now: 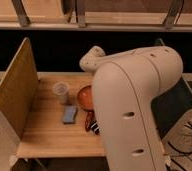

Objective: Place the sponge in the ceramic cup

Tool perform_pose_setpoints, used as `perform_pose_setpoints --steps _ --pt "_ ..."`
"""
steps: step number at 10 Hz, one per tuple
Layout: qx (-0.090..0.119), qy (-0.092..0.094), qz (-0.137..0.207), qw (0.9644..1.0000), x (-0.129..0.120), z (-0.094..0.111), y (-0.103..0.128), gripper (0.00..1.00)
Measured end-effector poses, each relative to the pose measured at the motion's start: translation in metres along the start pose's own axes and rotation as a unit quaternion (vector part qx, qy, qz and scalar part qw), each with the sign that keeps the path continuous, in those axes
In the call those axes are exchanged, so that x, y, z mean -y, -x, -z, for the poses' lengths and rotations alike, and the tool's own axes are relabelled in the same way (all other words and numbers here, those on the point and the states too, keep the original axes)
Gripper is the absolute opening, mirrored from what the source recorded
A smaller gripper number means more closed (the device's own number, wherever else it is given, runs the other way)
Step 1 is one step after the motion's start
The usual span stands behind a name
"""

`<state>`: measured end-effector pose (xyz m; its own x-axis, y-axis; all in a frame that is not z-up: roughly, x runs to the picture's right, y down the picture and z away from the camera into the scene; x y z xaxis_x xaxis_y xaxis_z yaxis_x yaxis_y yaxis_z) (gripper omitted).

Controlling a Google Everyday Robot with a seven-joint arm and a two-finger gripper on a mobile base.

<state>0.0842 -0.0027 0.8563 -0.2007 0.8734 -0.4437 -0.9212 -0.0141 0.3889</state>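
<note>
My arm (134, 100) is the biggest thing here, a thick white shell that fills the near right and rises to a rounded joint (92, 58) over the far middle of the table. It hides my gripper somewhere behind it, so I cannot tell how my jaws stand or whether they hold anything. Below and to the left lies the pale wooden table (44, 142). A tall wooden side panel (14, 95) stands upright along its left edge. Across the far side runs a light wooden rail (114, 21) with dark space beneath it, and dark cables (191, 132) lie on the floor at the far right. On the table, the orange-red bowl (84, 96) sits against the edge of my arm, partly covered by it. Just left of the bowl stands the ceramic cup (61, 92), upright and pale. The sponge (69, 114) lies flat on the table just near of the cup, a little to its right, apart from it and outside it. To the sponge's right, a black-and-white striped bar (92, 125) shows at the edge of my arm, near of the bowl.
</note>
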Motion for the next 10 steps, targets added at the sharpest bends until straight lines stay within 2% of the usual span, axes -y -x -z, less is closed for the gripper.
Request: perform_pose_setpoints --steps 2,3,6,8,10 --pt "0.002 0.000 0.001 1.0000 0.000 0.001 0.001 0.64" --pt "0.003 0.006 0.001 1.0000 -0.003 0.002 0.000 0.64" --pt "-0.005 0.074 0.028 0.9969 -0.036 0.015 -0.028 0.64" --pt "-0.011 0.101 0.048 0.9937 -0.042 0.021 -0.056 0.64" --pt "-0.007 0.114 0.070 0.9910 -0.045 0.030 -0.075 0.64"
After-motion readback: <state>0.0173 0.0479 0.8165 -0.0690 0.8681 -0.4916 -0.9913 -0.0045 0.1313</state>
